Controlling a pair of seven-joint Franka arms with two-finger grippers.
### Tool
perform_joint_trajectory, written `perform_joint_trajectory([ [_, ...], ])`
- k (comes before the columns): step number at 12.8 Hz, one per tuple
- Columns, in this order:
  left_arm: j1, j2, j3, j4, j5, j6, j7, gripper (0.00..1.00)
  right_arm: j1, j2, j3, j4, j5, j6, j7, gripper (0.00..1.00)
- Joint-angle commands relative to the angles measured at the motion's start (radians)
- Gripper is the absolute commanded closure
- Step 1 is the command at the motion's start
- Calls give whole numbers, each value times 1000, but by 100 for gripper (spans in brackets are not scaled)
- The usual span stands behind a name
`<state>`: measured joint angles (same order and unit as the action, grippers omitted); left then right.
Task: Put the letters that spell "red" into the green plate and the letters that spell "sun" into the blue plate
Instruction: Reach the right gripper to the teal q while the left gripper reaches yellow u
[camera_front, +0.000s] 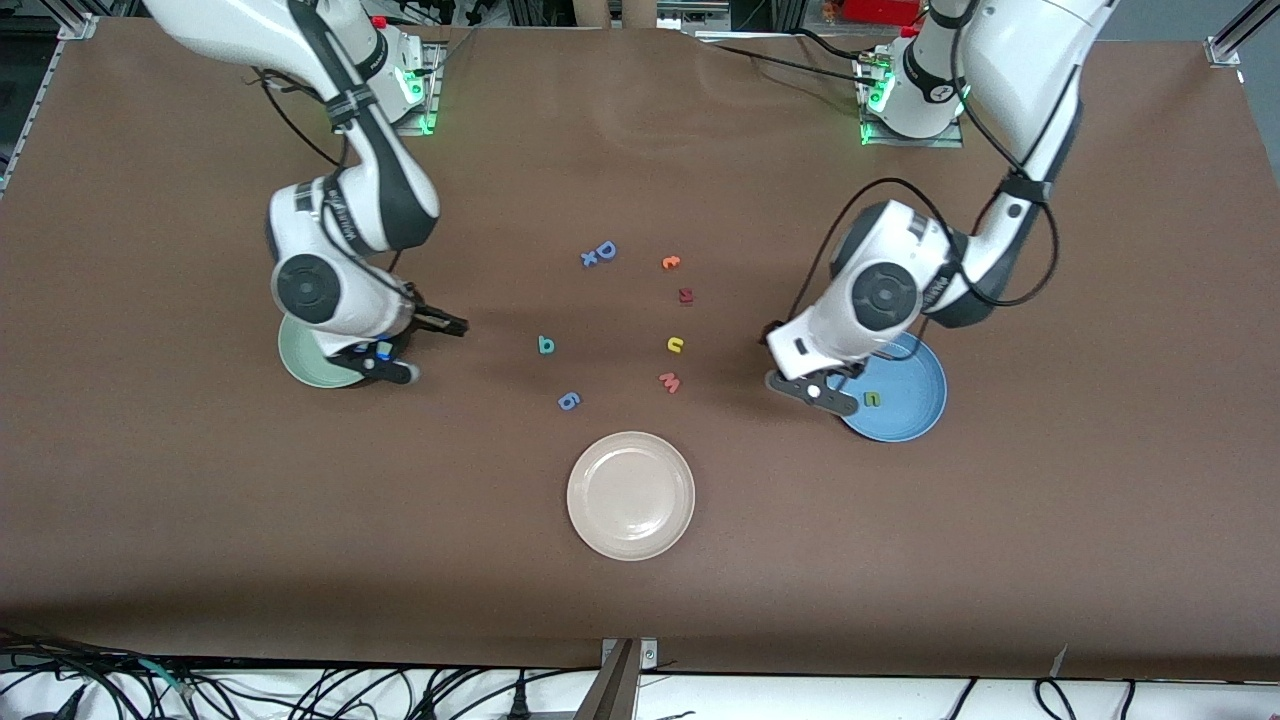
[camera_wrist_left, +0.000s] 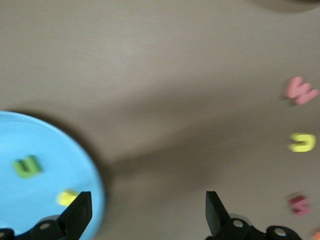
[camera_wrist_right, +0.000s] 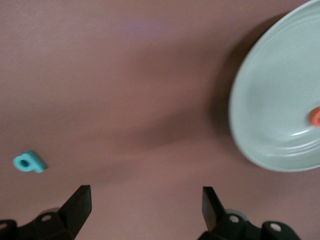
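**Grippers standing wide at both plates**

Left gripper (camera_front: 800, 385) is hanging wide and empty over the blue plate (camera_front: 915, 420) rim; olive-green letter (camera_front: 872, 399) is lying inside. Right gripper (camera_front: 420, 345) is gaping empty beside the green plate (camera_front: 305, 368); teal letter (camera_front: 546, 345) is lying mid-table.

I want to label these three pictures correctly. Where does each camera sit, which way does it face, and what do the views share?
Front view: high, facing both arms' bases; shows both arms above the table.
Left wrist view: on the left arm, looking down; open left gripper, blue plate, yellow u.
Right wrist view: on the right arm, looking down; open right gripper, green plate.
Shared: front view also shows both plates.
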<state>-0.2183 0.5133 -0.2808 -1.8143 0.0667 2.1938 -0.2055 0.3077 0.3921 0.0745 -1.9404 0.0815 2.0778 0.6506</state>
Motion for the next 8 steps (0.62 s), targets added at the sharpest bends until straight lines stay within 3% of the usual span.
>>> perform_joint_trajectory([
  [1,-90,59,8,79,25,-9,-110,0,74,82,1,67,14,59,159,2],
  [4,-142,112,8,130,18,30,-175,0,148,160,1,67,14,223,279,2],
  [8,-165,188,6,130,8,209,-193,0,174,205,10,70,14,324,287,3],
])
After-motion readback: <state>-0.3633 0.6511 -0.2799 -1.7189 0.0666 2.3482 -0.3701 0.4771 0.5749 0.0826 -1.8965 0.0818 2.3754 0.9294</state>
